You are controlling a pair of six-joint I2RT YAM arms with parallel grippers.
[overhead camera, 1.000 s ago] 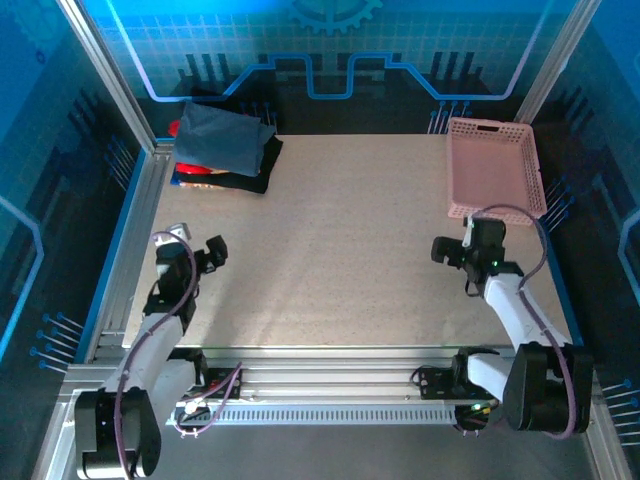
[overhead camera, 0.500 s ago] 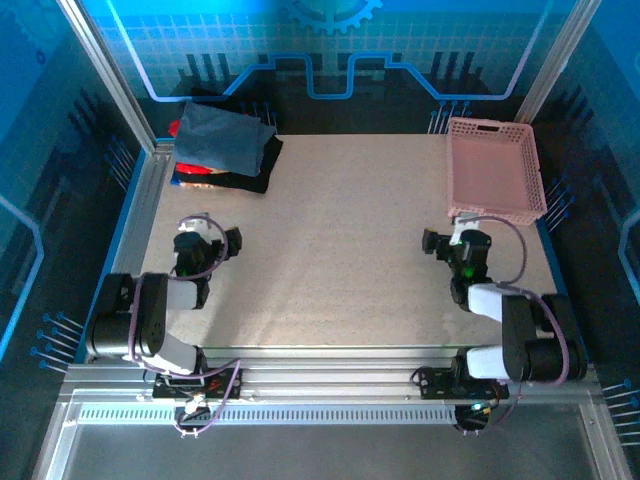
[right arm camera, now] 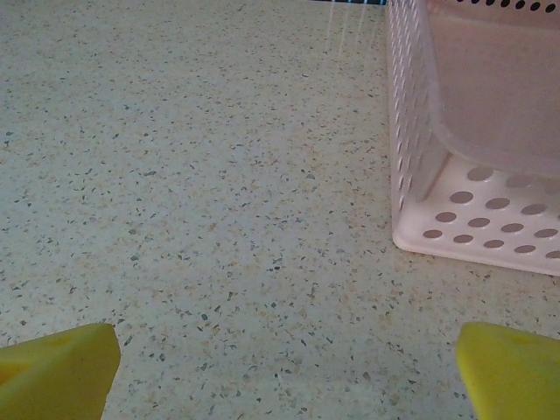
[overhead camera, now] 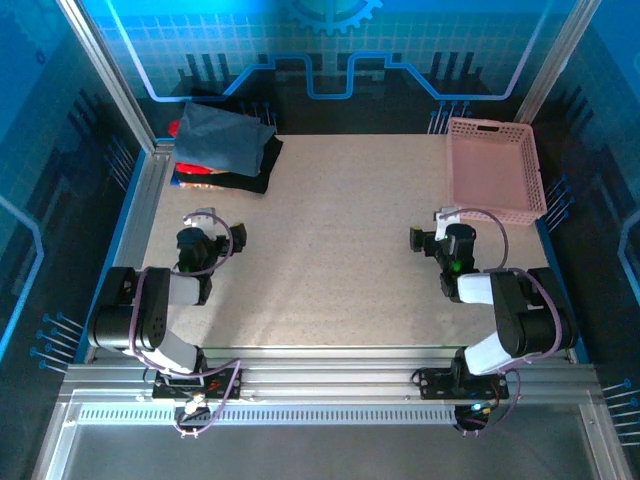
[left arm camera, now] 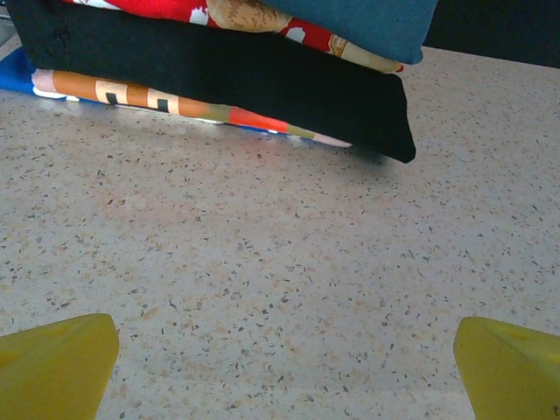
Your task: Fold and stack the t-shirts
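Speckled table (overhead camera: 330, 260) bears stacked t-shirts (overhead camera: 222, 148) and pink basket (overhead camera: 497, 211); left tool (left arm camera: 284, 341) and right tool (right arm camera: 284, 343) spread wide.

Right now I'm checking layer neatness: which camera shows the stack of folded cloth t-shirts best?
The left wrist view: it faces the stack side-on, separating black shirt, red printed shirt and slate-blue shirt. From above, the top external view shows mostly the slate-blue one. The right wrist camera faces the pink plastic lattice basket.

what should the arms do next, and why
Probably just park: the t-shirts already lie folded in one stack at the far left corner, the pink basket looks empty, and the left tool and right tool are open, holding nothing.
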